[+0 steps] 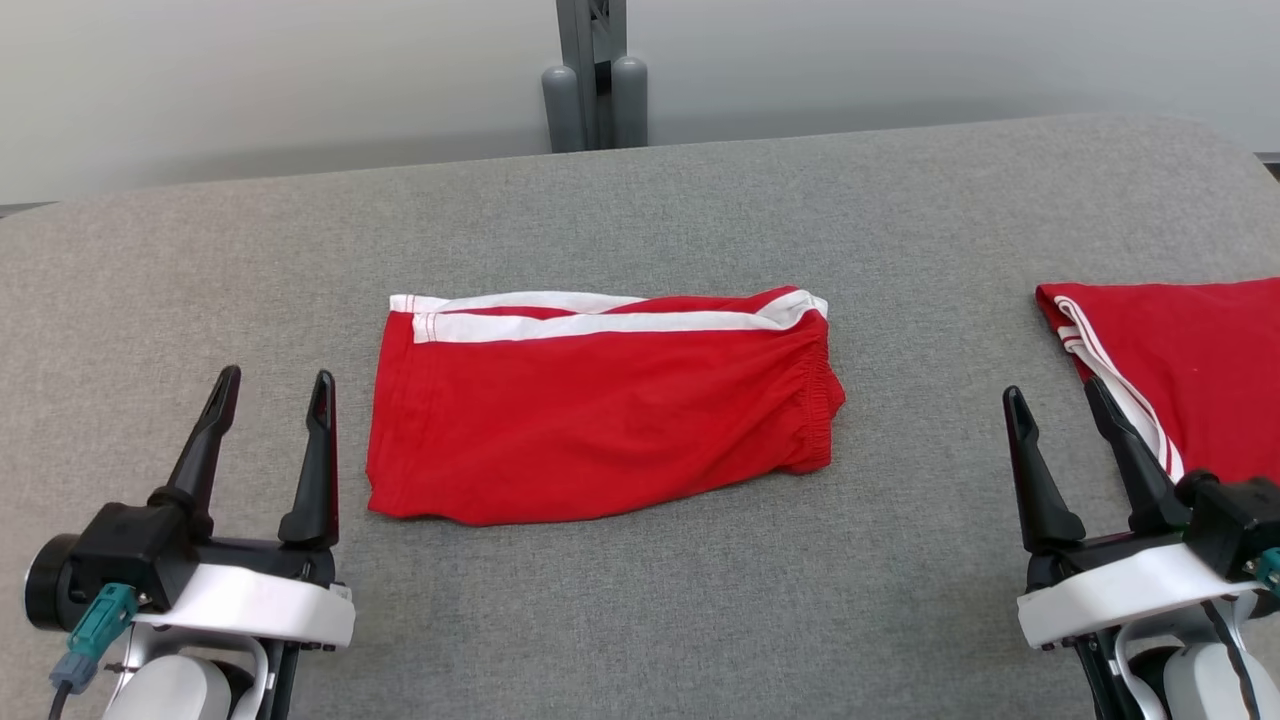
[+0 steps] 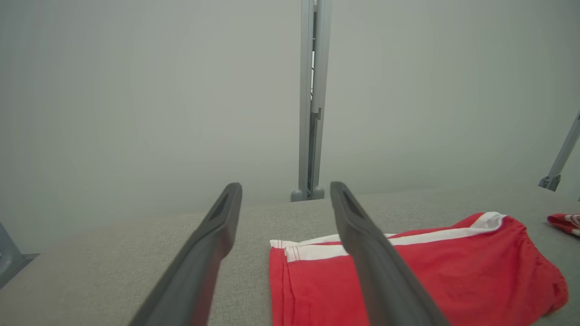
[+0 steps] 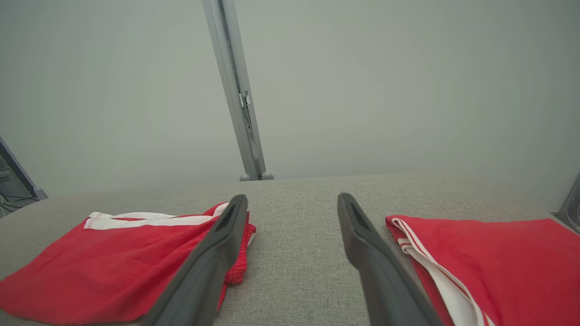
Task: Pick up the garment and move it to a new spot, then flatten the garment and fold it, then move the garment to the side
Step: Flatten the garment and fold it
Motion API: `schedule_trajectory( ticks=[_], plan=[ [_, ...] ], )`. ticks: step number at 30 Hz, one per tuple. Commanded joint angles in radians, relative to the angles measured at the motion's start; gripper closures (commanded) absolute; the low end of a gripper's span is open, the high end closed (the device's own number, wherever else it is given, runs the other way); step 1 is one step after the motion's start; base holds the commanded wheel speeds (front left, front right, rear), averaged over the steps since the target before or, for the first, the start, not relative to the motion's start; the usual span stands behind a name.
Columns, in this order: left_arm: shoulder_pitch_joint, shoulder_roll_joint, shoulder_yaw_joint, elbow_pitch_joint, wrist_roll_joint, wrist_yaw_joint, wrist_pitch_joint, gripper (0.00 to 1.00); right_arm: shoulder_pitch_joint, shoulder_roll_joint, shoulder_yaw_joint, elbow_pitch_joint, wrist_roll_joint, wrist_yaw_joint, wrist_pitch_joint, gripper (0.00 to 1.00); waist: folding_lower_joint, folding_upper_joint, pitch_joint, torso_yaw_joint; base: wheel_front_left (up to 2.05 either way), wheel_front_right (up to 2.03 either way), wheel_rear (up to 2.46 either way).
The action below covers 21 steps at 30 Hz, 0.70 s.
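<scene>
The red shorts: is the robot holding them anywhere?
Nothing is held. The left gripper and right gripper stand open, apart from the folded red shorts.

I see a grey fabric-topped desk [image 1: 640, 620], plain pale wall [image 1: 300, 80] behind it, grey metal post [image 1: 592, 70] at 12 o'clock.

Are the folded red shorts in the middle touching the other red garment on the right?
Apart. The head view shows bare grey surface between the red shorts and the other red garment.
</scene>
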Motion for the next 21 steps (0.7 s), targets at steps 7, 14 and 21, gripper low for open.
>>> schedule_trajectory(
  ticks=[7,14,21],
  plan=[
    [0.028,0.008,-0.004,-0.018,-0.009,0.015,0.017,0.0,0.026,0.001,-0.014,0.002,-0.02,0.0,0.015,0.0,0.0,-0.0001,-0.015,0.011,0.0,0.0,0.0],
    [0.034,0.012,-0.011,-0.028,-0.005,0.025,0.027,0.0,0.037,0.002,-0.024,-0.01,-0.029,0.0,0.025,0.0,0.0,-0.0001,-0.02,0.015,0.0,0.0,0.0],
    [0.022,0.012,-0.02,-0.037,-0.009,0.019,0.032,0.0,0.03,-0.003,-0.035,-0.016,-0.036,0.0,0.043,0.0,0.0,-0.0001,-0.016,0.041,0.0,0.0,0.0]
  ],
)
